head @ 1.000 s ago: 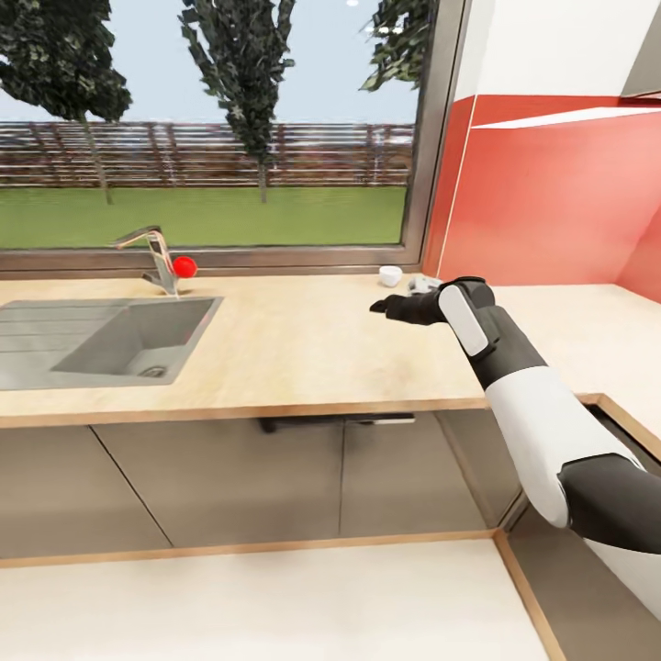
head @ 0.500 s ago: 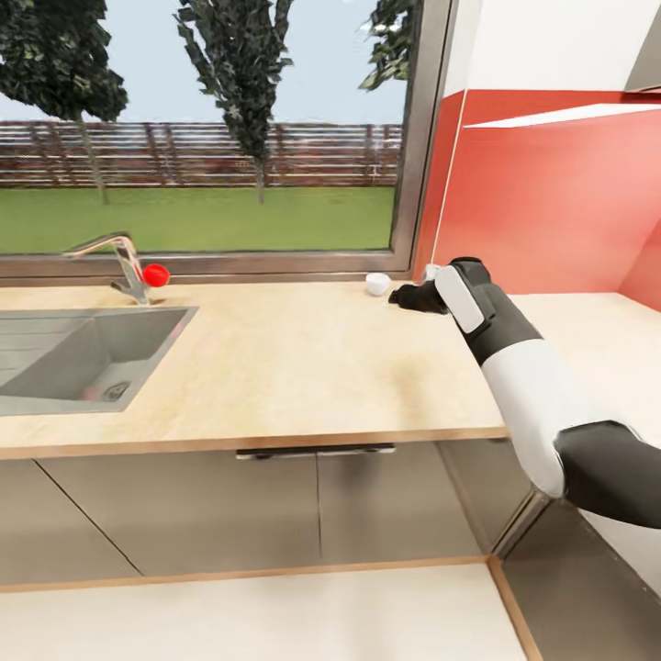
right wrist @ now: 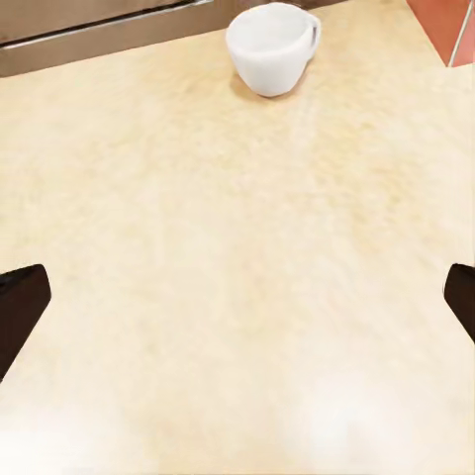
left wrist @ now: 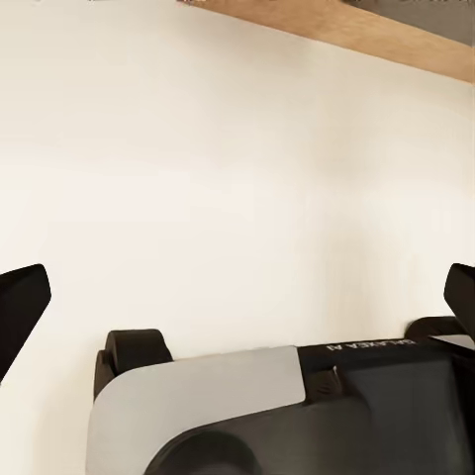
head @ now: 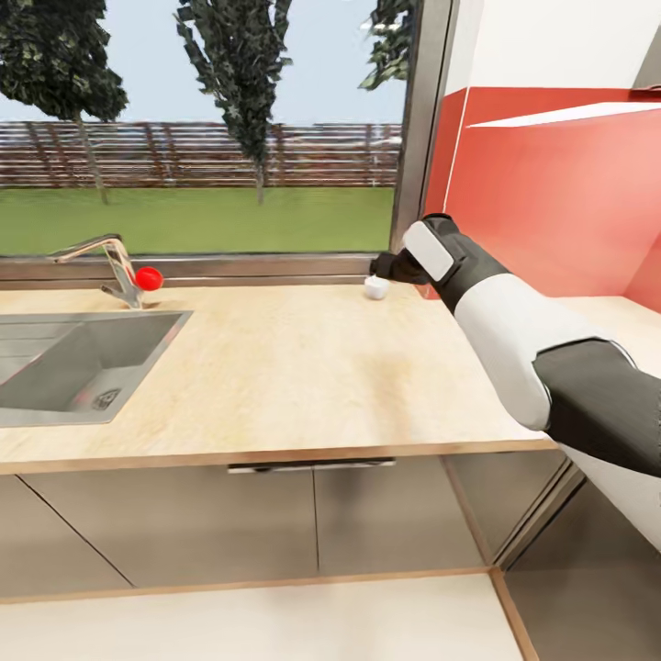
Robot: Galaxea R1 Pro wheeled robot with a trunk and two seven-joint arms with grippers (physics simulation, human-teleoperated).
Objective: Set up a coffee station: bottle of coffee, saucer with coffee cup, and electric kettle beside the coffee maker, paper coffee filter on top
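White and glossy, the small rounded coffee cup [head: 375,287] with its tiny handle stands upright at the back of the light wood-grain surface [head: 275,367], close under the window frame and beside the red wall panel; in the right wrist view the cup [right wrist: 269,47] sits ahead of the right gripper [right wrist: 237,297], whose two dark fingertips [right wrist: 20,302] stand wide apart at the picture's edges with nothing between them; from the head view the gripper [head: 386,268] hovers just beside the cup. To take the cup well, I judge the arm should advance until the bowl lies squarely between the fingers, avoid the handle, and close gently so the cup does not skid. The left gripper [left wrist: 237,297] hangs spread wide and empty over a pale floor.
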